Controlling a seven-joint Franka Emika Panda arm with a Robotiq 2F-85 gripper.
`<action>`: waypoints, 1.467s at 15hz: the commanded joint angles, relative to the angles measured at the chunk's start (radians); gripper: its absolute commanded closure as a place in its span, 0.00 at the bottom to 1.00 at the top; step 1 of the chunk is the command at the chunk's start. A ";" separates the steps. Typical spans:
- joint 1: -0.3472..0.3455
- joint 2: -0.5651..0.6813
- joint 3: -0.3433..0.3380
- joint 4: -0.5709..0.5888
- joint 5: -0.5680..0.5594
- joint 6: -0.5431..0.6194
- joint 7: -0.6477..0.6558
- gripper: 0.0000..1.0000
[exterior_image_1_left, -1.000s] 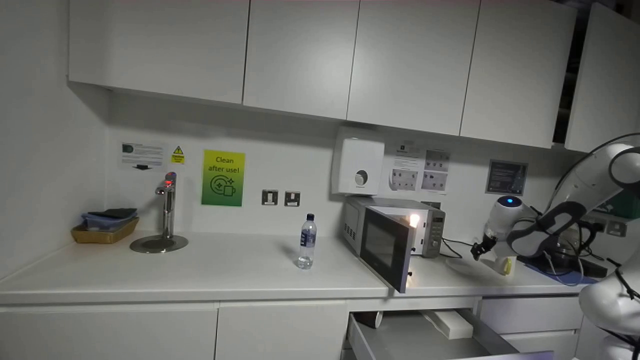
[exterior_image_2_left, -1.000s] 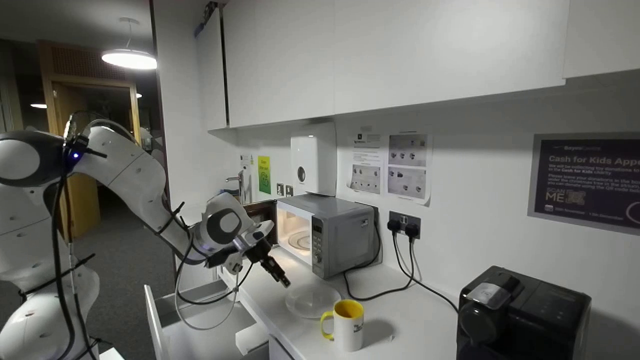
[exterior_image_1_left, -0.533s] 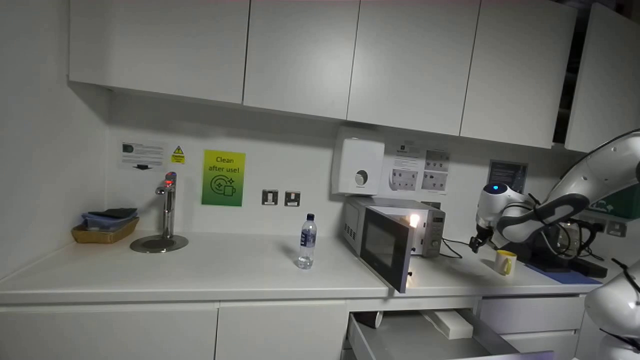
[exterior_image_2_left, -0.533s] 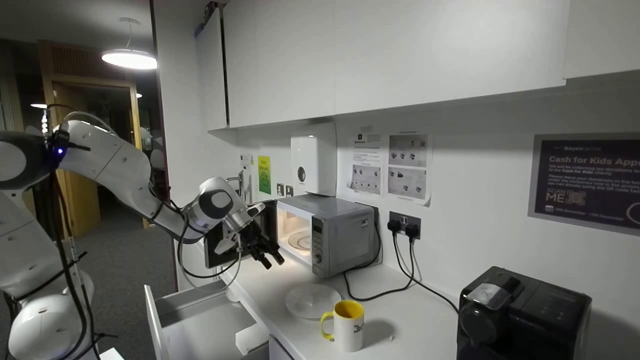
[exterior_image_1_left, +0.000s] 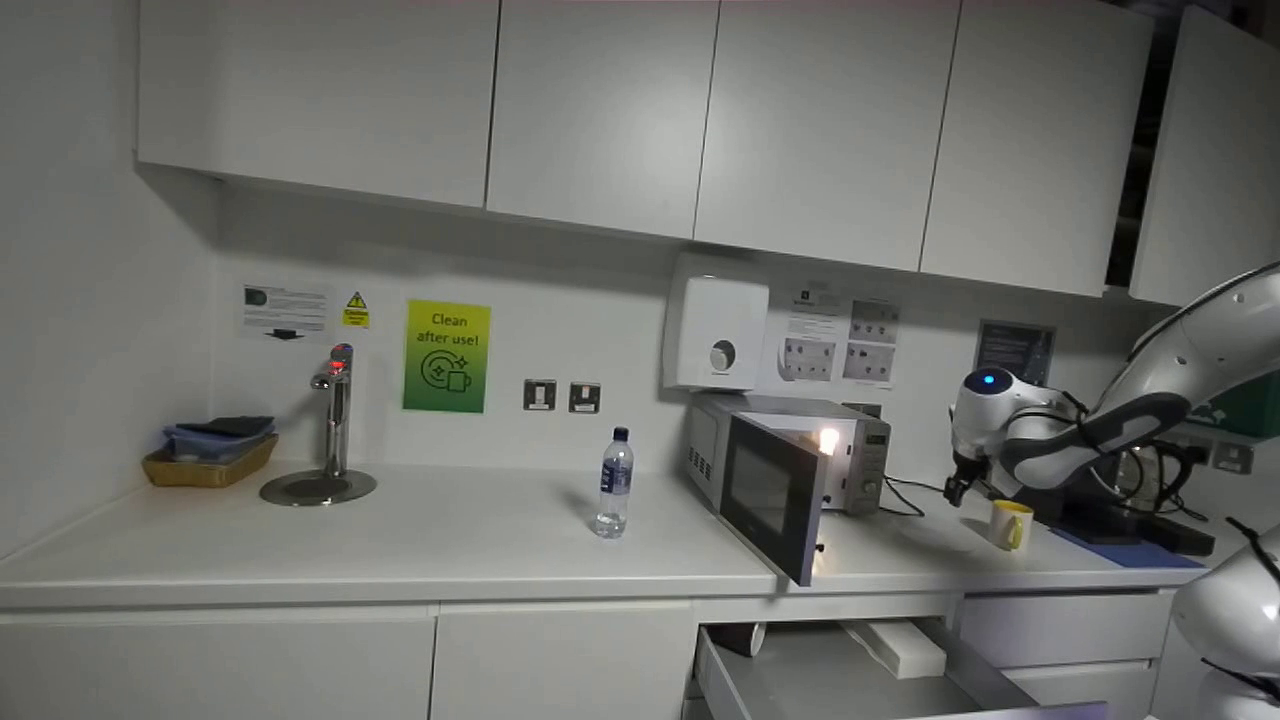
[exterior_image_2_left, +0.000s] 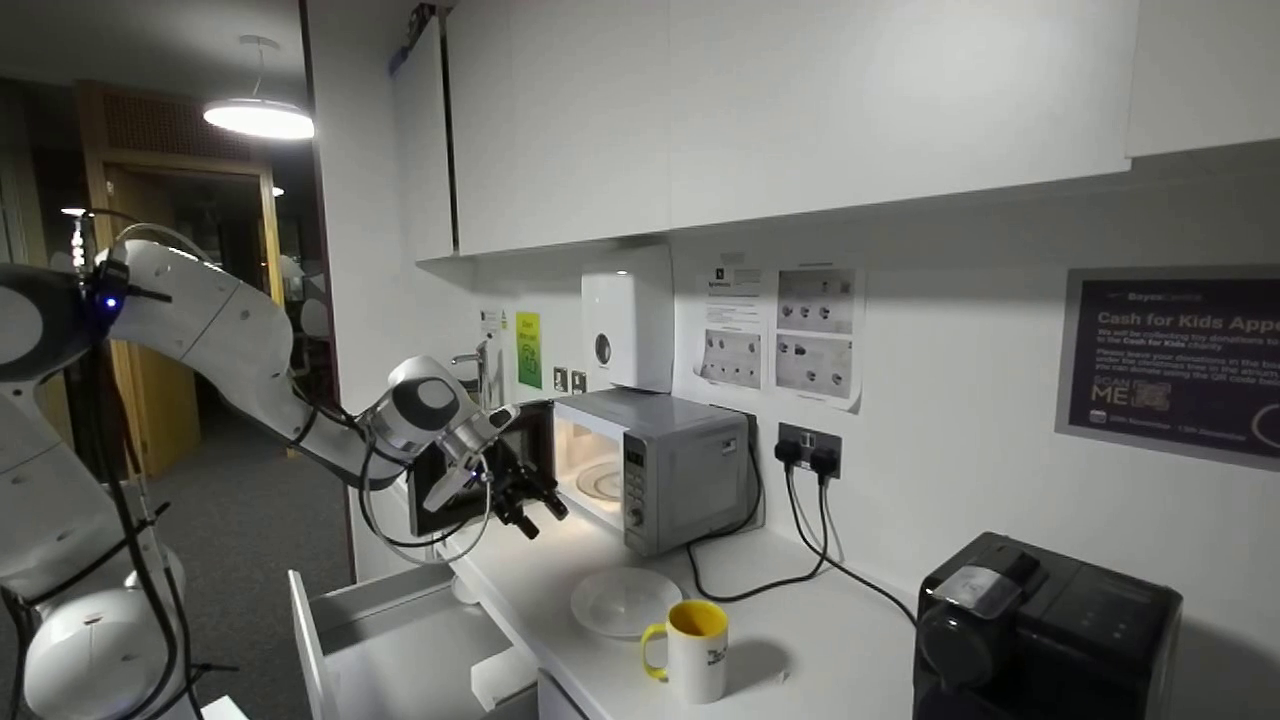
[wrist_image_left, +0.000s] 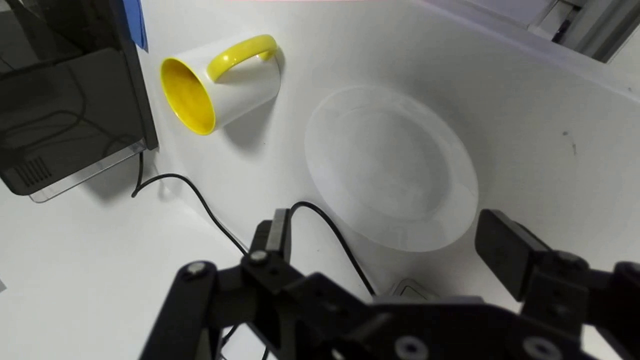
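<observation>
My gripper (exterior_image_2_left: 543, 522) is open and empty above the counter, in front of the open microwave. It also shows small in an exterior view (exterior_image_1_left: 954, 494). In the wrist view the two fingers (wrist_image_left: 387, 237) stand wide apart with nothing between them. Nearest is a clear or whitish plate (wrist_image_left: 395, 165), flat on the counter below and beyond the fingertips; it also shows in an exterior view (exterior_image_2_left: 625, 603). Beside it stands a white mug (exterior_image_2_left: 700, 660) with yellow inside and handle, upright; it also shows in an exterior view (exterior_image_1_left: 1003, 528) and the wrist view (wrist_image_left: 250, 95).
A grey microwave (exterior_image_2_left: 695, 490) stands with its door (exterior_image_1_left: 772, 490) swung out, lit inside. A drawer (exterior_image_1_left: 820, 685) is pulled out below. A black coffee machine (exterior_image_2_left: 1050, 640), power cables (exterior_image_2_left: 760, 590), a water bottle (exterior_image_1_left: 615, 490) and a tap (exterior_image_1_left: 338, 415) are on the counter.
My gripper has risen away from the plate and mug and shifted back toward the microwave door, its wrist turning so both fingers show apart. In the last half second it moved little.
</observation>
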 joint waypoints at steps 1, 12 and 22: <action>0.034 0.000 -0.031 0.003 -0.008 -0.011 0.004 0.00; 0.076 0.036 -0.003 -0.048 -0.133 -0.034 0.039 0.00; 0.109 0.145 -0.054 -0.037 -0.468 -0.004 0.183 0.00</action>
